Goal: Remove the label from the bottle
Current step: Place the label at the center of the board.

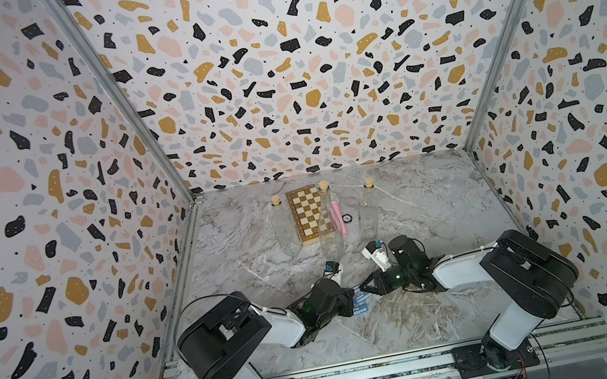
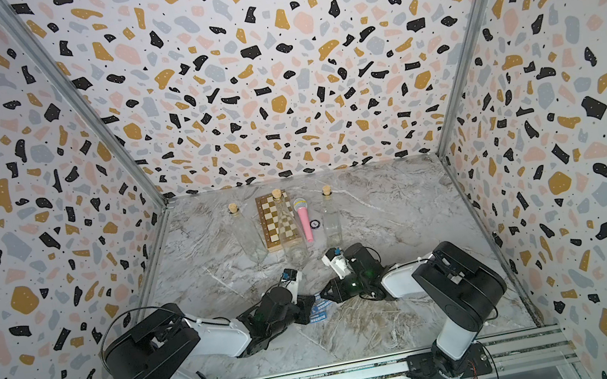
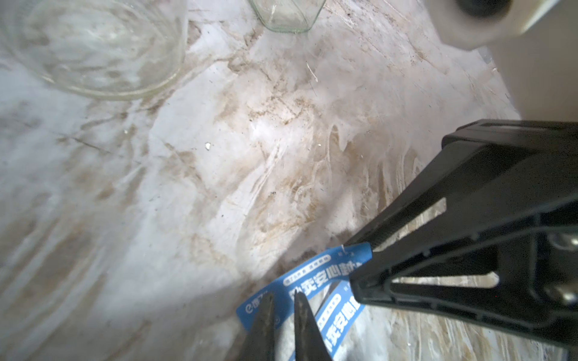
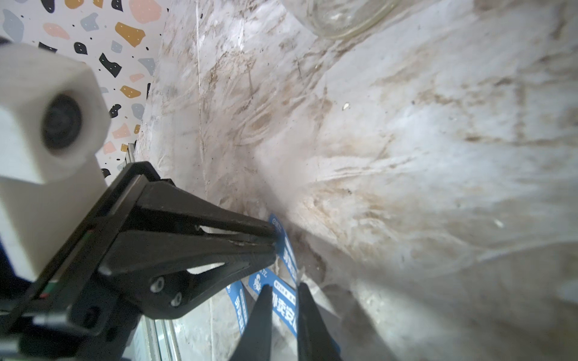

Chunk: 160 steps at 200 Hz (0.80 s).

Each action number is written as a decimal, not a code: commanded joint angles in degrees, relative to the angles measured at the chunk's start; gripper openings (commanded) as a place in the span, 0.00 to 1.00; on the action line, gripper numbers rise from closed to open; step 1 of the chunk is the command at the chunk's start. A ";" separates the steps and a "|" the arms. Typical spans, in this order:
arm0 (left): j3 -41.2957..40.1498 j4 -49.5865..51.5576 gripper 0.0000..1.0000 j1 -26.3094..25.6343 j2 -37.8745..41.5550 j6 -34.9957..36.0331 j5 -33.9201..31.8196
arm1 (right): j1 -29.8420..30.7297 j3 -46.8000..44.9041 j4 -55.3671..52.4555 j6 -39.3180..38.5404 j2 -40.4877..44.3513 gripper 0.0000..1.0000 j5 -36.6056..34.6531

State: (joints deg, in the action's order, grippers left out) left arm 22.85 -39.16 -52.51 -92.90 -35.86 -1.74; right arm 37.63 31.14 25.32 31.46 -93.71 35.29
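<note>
left fingers [image 2: 308, 303] and right fingers [image 2: 328, 290] meet at the blue label [image 2: 321, 314] on the marble table [image 2: 401, 321].

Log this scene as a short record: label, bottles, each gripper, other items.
label: blue strip, off the bottles, near the front of the table, between the two grippers
bottles: three clear corked bottles standing at the back, left, middle, right; no label seen on them
left gripper: shut on one end of the label
right gripper: label lies between its jaws; grip unclear
other items: chessboard and pink microphone, lying among the bottles
</note>
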 commanded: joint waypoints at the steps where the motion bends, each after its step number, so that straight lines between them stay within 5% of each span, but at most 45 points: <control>1: -1.55 -2.39 0.14 0.30 -1.45 -1.08 0.77 | 0.06 -0.24 0.43 -0.26 -0.13 0.26 -0.38; 160: -2.79 -4.44 0.14 0.35 -3.45 -1.32 1.39 | 0.00 0.76 -1.81 -1.76 -0.29 0.52 -2.03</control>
State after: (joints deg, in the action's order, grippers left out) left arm 21.56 -45.17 -52.49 -95.18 -37.01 -0.89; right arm 37.63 31.05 25.76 30.55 -94.04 34.72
